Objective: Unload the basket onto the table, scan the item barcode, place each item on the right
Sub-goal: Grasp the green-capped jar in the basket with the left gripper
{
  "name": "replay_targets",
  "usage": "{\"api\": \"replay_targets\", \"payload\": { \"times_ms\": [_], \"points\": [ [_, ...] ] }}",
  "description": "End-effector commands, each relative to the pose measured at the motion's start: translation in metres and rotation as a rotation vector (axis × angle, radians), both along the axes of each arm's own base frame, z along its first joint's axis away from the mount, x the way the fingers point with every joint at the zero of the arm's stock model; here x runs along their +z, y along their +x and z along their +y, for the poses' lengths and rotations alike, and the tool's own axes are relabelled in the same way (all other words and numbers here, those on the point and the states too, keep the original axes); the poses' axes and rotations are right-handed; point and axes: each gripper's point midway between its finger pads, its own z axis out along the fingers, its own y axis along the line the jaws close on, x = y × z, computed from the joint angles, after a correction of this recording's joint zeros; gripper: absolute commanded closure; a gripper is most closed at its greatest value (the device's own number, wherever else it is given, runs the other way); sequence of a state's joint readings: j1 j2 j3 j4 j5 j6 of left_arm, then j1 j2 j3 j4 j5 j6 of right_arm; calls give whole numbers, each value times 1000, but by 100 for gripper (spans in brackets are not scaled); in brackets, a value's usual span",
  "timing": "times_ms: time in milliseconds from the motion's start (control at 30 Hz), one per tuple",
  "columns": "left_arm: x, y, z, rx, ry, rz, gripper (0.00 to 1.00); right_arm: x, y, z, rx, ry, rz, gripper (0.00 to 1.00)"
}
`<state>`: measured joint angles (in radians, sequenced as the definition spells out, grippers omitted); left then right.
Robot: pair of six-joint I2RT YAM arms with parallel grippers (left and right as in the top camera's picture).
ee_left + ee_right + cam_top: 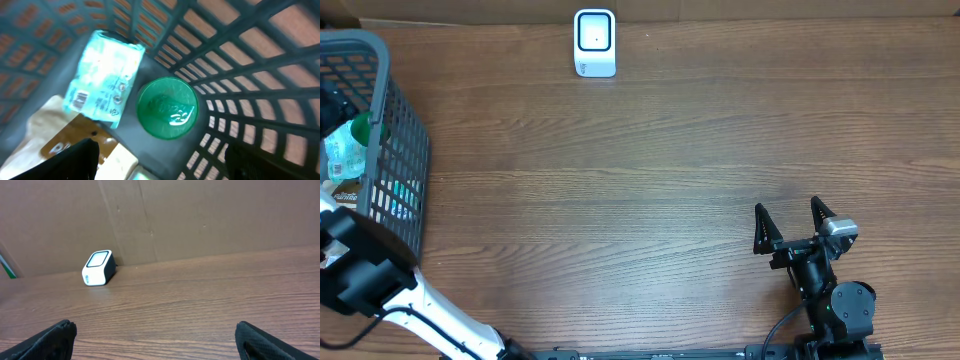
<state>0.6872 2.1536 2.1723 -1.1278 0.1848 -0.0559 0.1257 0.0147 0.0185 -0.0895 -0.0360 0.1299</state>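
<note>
While the left arm hangs inside the grey plastic lattice basket [405, 150] at the left end of the brown wood-grain desk [650, 180], the left fingers [75, 160] stand apart. One dark tip shows in each lower corner of the left wrist view, with nothing between them.

Basket contents, left wrist view:
- green round-lidded container [167, 107], seen from above, straight ahead of the gap between the tips.
- pale blue soft packet [102, 77], left of centre and farther ahead. Its long axis is tilted, upper right to lower left, diagonal to the line joining the tips. Its lower corner is just beside the green lid; whether they touch I cannot tell.
- tan flat packet [65, 142], partly under the blue one, next to the left tip.

A small printed block sits on the blue packet, too blurred to call a barcode.

Right fingers [761, 228]: apart, empty, over bare desk at the near right, well apart from the basket. They point toward the white box-shaped scanner with a dark window [594, 42], which stands at the far edge of the desk.

Judgement: the step in hand is the pick and no scan has begun. The left arm is by far the nearer. Which item is meant is not settled, but the green-lidded container is best lined up for a straight descent. The blue packet would call for a shift left and a wrist turn across its long axis.
</note>
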Motion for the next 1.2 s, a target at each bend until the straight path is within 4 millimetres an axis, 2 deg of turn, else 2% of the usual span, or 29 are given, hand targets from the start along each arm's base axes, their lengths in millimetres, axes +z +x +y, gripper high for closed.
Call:
{"api": "replay_targets", "payload": {
  "times_ms": [0, 167, 300, 467, 567, 1167],
  "points": [
    [-19, 14, -7, -92, -12, 8, 16, -1, 0, -2, -8, 1, -9, 0],
    [-37, 22, -12, -126, -25, 29, 17, -1, 0, -2, -8, 1, -9, 0],
    [-42, 24, -13, -130, -27, 32, 16, -1, 0, -2, -8, 1, -9, 0],
    [-42, 24, -10, -125, -16, 35, 5, -1, 0, -2, -8, 1, -9, 0],
    [-46, 24, -10, -122, -18, 46, 2, -1, 0, -2, -8, 1, -9, 0],
    [-92, 33, -11, -136, -58, 90, 5, -1, 0, -2, -8, 1, -9, 0]
  ]
}}
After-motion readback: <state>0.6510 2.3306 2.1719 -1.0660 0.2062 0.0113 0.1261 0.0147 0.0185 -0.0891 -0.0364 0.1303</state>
